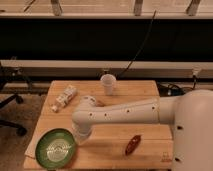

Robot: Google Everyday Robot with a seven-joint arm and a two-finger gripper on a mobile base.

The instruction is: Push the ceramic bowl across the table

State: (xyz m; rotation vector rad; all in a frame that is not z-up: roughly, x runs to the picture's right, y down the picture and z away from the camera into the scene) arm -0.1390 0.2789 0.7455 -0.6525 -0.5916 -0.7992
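Ceramic bowl [55, 148] beside pincer [79, 138], white cup [108, 83] well apart

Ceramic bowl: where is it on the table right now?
The wide green ceramic bowl sits at the near left corner of the light wooden slatted table in the camera view. The arm's tool is at the bowl's right rim.

Green ceramic bowl [55, 148] (upright), table [145, 92] corner, claw [79, 136] beside

Ceramic bowl [56, 147] at table [150, 90] front-left corner, gripper [80, 136] just right
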